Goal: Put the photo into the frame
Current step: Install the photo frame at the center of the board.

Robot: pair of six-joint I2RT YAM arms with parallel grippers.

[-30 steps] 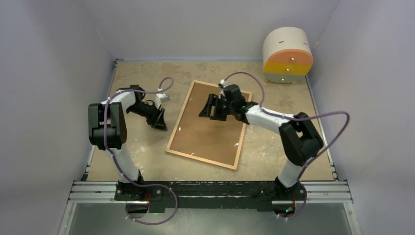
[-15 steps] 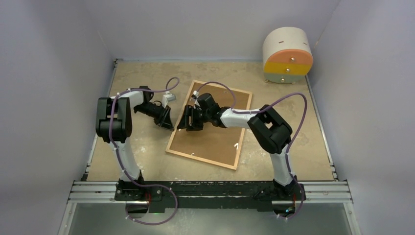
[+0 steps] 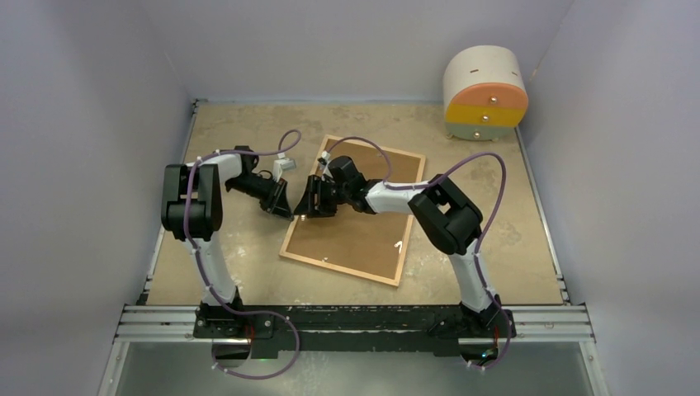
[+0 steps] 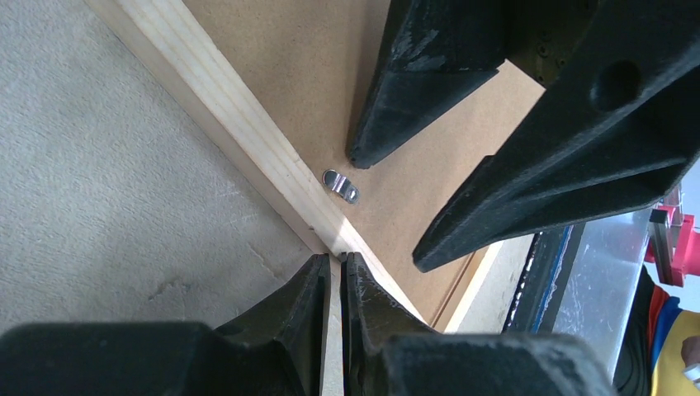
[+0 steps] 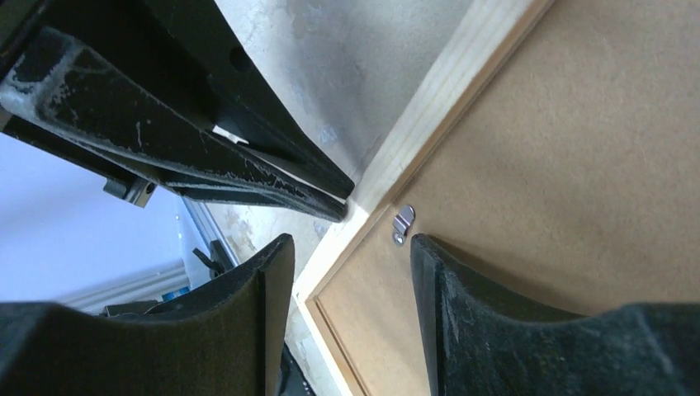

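Large light wooden picture frame (image 3: 340, 268) lies back-up on middle of sandy table (image 3: 239, 124). Long axis runs from far edge to near edge, slanting left. Brown fibreboard backing panel (image 3: 355, 219) fills it. Small silver turn clip (image 5: 402, 223) by frame's left long side sits just ahead of my right claw (image 5: 351, 247), between its spread fingers. My left claw (image 4: 334, 257), nearly pressed together, tips at that moulding from table's left side. Photo not in view.

Even, diffuse overhead light; soft shadows on the table (image 3: 239, 124). Wrist views — the left gripper (image 4: 337, 262) near the lens dark and blurred, the frame (image 4: 248, 140) grain sharp, background washed out.
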